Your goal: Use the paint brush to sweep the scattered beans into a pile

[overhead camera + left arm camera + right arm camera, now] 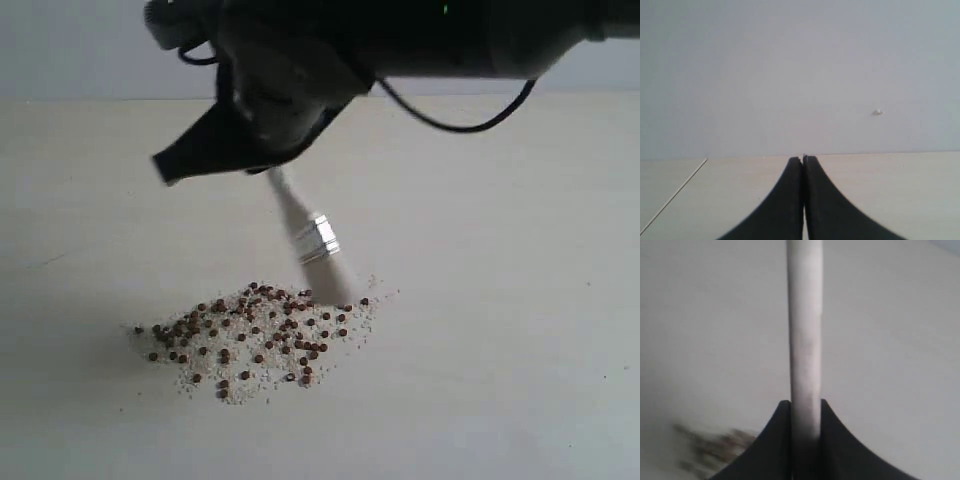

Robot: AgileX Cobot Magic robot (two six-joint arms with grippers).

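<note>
Reddish-brown beans [255, 338] mixed with whitish grains lie in a loose pile on the pale table, blurred in the right wrist view [710, 447]. The paint brush [316, 240] slants down from my right gripper [258, 165]; its silver ferrule sits above the pile's far right edge and its blurred bristles are in the air above the table there. In the right wrist view the pale handle [804, 335] runs up between the dark fingers [774, 440], and my right gripper [804, 410] is shut on it. My left gripper [803, 159] is shut with nothing in it, over bare table.
The pale table [520, 330] stretches all around the pile. A black cable [455, 125] hangs under the right arm. A light wall [790, 75] with a small mark [877, 112] rises behind the table edge.
</note>
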